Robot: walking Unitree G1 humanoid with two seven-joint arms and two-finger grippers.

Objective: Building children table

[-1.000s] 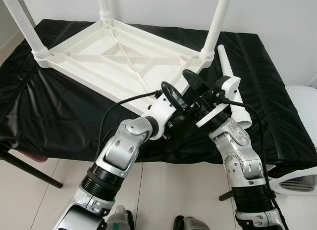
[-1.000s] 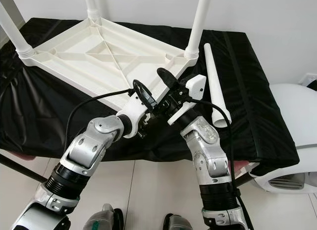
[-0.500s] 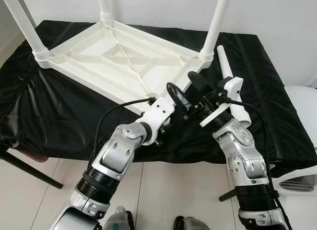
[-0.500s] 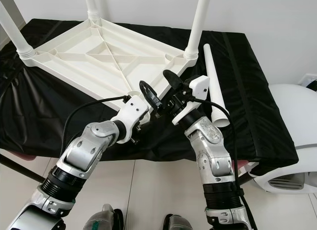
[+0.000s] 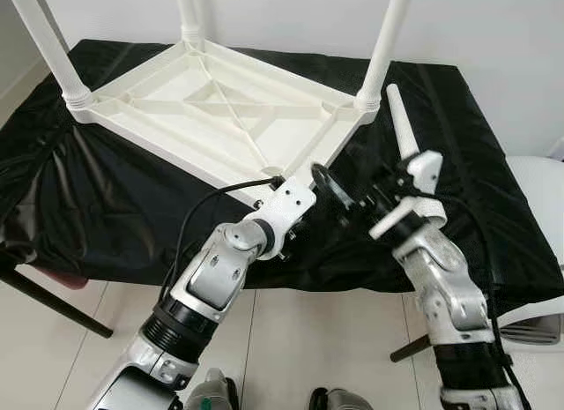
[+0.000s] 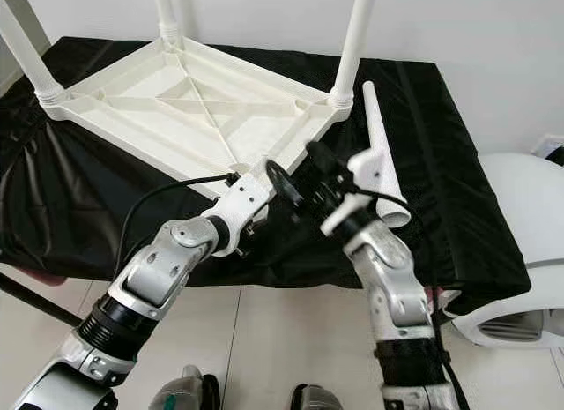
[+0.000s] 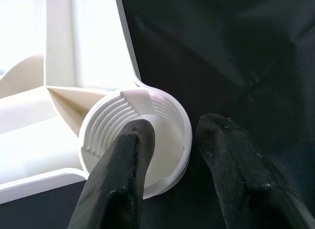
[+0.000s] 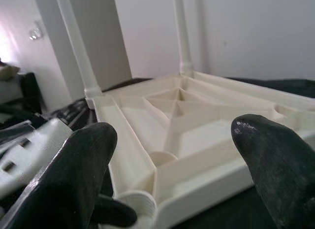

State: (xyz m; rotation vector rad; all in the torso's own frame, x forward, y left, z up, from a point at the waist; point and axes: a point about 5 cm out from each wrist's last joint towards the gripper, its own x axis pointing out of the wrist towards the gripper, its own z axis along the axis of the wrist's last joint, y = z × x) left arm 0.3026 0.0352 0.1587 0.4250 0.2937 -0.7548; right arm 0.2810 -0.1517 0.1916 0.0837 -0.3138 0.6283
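A white plastic children's table [image 5: 220, 119] lies upside down on a black-covered table, with three legs screwed in and standing up. Its near corner ends in an empty threaded socket [image 7: 142, 125]. My left gripper [image 7: 172, 135] is open astride that socket's rim, one finger [image 7: 128, 160] inside and the other outside, on the cloth side. My right gripper [image 8: 177, 150] hovers just right of that corner, open wide with nothing between its fingers, facing the table's ribbed underside. A loose white leg [image 5: 401, 128] lies on the cloth behind the right wrist.
The black cloth [image 5: 106, 207] hangs over the front edge of the supporting table. A white rounded object [image 6: 529, 251] stands on the floor at the right. A dark bar [image 5: 44, 300] juts out low on the left.
My left gripper has lowered a little at the near corner socket. The right arm has swung to the right and away from the left gripper.
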